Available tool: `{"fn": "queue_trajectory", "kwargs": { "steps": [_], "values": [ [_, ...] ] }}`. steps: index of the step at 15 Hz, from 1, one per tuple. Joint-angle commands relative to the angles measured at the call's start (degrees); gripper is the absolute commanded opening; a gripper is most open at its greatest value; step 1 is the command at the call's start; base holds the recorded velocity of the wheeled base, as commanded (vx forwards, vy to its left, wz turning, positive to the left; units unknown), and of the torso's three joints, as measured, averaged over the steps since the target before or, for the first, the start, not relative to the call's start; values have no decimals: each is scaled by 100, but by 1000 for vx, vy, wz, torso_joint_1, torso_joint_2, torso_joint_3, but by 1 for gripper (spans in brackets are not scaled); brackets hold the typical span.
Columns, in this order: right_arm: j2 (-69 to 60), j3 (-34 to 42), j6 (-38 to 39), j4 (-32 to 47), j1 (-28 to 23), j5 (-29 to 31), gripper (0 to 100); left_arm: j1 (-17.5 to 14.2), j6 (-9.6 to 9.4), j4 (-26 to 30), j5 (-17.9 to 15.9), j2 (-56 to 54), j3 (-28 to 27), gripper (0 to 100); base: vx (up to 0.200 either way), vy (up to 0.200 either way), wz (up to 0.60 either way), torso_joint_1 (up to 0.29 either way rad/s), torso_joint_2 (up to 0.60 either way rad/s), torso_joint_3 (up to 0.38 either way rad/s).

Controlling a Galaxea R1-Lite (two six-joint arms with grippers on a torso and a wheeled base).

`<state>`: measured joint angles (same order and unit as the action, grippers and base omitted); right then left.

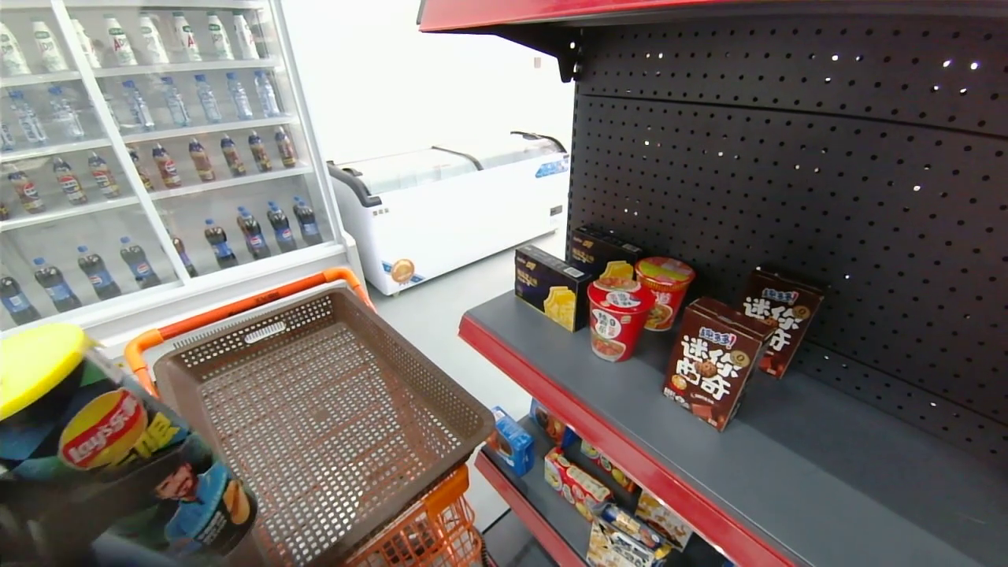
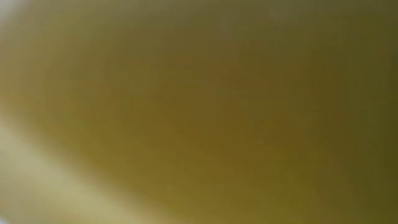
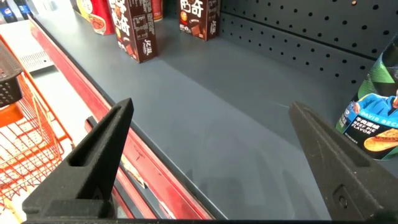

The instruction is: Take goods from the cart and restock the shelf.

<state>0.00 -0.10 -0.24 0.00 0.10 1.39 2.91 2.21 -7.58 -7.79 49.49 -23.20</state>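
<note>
A chip can [image 1: 118, 457] with a yellow lid is held tilted in the air at the lower left, beside the cart's brown basket [image 1: 331, 409]. My left gripper [image 1: 35, 516] shows as a dark shape across the can's lower part, shut on it. A blurred yellow-olive surface [image 2: 199, 112] lies right against the left wrist camera. My right gripper [image 3: 211, 109] hangs open over a bare stretch of the grey shelf [image 3: 217, 130], nothing between its fingers. Another chip can [image 3: 376, 118] stands on that shelf by the pegboard.
The shelf [image 1: 787, 472] holds yellow-printed dark boxes [image 1: 551, 287], two noodle cups [image 1: 618, 319] and two brown cookie boxes [image 1: 713, 362]. The orange cart frame [image 1: 425, 528] stands left of the red shelf edge. A lower shelf holds several snacks [image 1: 575, 484]. Drink fridge and freezer stand behind.
</note>
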Motion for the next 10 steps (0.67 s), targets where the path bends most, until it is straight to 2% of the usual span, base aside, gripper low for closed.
{"fn": "queue_trajectory", "kwargs": {
  "steps": [1, 2, 3, 8, 10],
  "values": [
    [9, 1, -2, 0, -1, 2, 100, 25, -159, 213, 111, -1399, 395, 0, 0, 0, 0, 0, 0, 0],
    [9, 1, -2, 0, -1, 2, 100, 16, -344, 205, 129, -1935, 870, 0, 0, 0, 0, 0, 0, 0],
    [9, 1, -2, 0, -1, 2, 100, 25, -379, 196, 120, -2198, 1063, 0, 0, 0, 0, 0, 0, 0],
    [9, 1, -20, 0, -1, -16, 100, 16, -405, 205, 120, -2743, 1063, 0, 0, 0, 0, 0, 0, 0],
    [9, 1, 16, 0, -1, -7, 100, 7, -396, 213, 120, -2743, 1019, 0, 0, 0, -600, 2, 5, 5]
  ]
}}
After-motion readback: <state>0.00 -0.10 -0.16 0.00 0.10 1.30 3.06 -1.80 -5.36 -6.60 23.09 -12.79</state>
